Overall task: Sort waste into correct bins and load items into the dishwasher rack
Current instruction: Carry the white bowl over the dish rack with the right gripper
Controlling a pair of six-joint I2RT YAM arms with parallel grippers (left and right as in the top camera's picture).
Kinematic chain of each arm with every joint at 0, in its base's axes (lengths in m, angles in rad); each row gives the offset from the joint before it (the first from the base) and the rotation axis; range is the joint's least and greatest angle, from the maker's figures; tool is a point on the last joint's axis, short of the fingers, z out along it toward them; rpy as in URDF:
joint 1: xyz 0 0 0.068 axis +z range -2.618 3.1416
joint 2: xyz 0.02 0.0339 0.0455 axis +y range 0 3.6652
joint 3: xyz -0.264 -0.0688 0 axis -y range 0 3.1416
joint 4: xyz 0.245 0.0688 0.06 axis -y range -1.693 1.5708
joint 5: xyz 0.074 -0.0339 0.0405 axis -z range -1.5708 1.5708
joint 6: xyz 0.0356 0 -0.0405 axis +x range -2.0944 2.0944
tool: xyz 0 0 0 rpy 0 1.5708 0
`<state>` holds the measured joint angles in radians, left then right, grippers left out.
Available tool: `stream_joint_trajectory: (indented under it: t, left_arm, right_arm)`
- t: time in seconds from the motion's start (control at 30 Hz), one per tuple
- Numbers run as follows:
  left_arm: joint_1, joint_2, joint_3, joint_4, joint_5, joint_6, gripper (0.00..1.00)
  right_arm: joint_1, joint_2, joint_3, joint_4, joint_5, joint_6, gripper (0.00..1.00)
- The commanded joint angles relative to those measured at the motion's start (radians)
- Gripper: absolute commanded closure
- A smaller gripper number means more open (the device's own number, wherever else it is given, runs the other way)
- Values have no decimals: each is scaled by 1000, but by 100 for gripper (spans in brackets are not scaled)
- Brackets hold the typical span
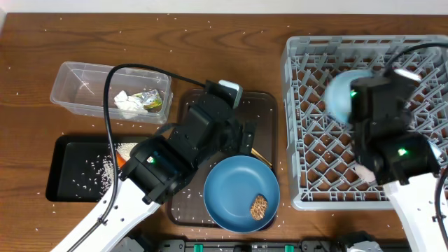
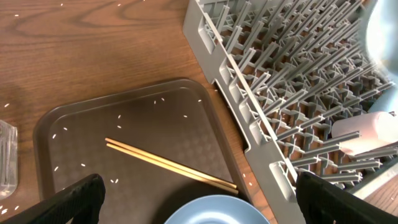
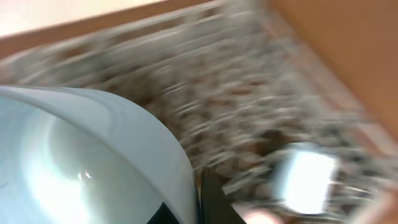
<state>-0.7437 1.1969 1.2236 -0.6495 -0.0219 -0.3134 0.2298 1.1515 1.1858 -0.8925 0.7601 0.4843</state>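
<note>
Now right tool grips light blue bowl rim above dishwasher rack at right edge of bench. Left tool gapes wide, empty, over chopsticks on brown tray.

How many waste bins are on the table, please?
2. A clear tub sits at the table's left, holding tissue and a wrapper; a black bin lies just below it in the overhead view, holding rice.

Wooden chopsticks lie diagonally on the rice-flecked dark brown tray, near the rim of the blue plate. The grey rack stands just beside the tray, a pale pink cup inside. The left gripper has its jaws spread wide.
</note>
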Motion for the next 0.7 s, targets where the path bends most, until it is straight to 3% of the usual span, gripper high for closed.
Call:
stream_joint_trajectory:
  t: [0.0,0.17,0.4,0.67]
  left_arm:
    - [-2,-19,11,0,10,6,2]
    - [-2,-19,11,-1,10,6,2]
    - [-2,-21,11,-39,10,6,2]
    - [-2,-21,11,-46,10,6,2]
  right_arm:
    - [-66,45,9,38,320,27,99]
    - [-119,164,9,179,355,-124,99]
    - [-130,393,9,413,558,-407,99]
    - [-119,557,9,447,604,-441,99]
